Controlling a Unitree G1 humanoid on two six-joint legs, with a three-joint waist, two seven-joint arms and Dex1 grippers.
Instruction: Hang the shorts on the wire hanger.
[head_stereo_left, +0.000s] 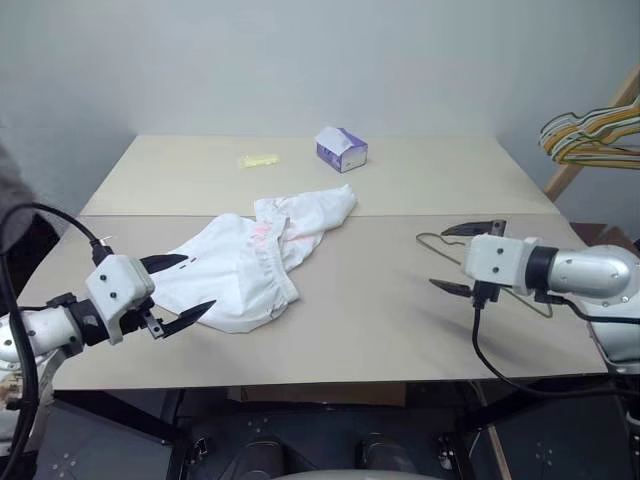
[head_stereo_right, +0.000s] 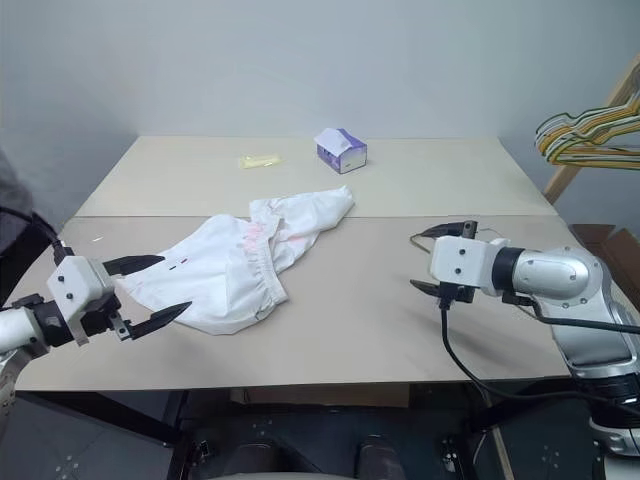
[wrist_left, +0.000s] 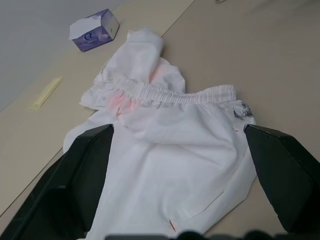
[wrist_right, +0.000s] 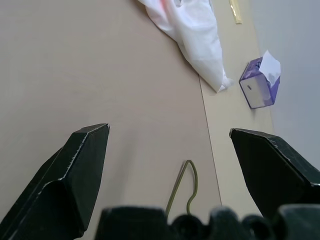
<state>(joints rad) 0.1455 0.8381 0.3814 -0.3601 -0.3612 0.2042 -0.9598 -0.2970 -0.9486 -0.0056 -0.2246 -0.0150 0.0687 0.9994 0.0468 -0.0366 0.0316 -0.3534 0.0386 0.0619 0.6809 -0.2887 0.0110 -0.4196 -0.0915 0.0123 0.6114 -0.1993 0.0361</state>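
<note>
Your right gripper (head_stereo_left: 468, 257), spread wide, hides most of the wire hanger (head_stereo_left: 432, 240) on the table (head_stereo_left: 400, 180). The shorts (head_stereo_left: 250, 262) lie crumpled near the tissue box (head_stereo_left: 342, 149), below your wide-open left gripper (head_stereo_left: 183, 290).

Purple tissue box (head_stereo_left: 342, 149), yellow strip (head_stereo_left: 259, 160), beige table (head_stereo_left: 400, 180), hanger bunch (head_stereo_left: 590, 135)

Shorts (head_stereo_left: 250, 262) left of wire hanger (head_stereo_left: 437, 244)
</note>
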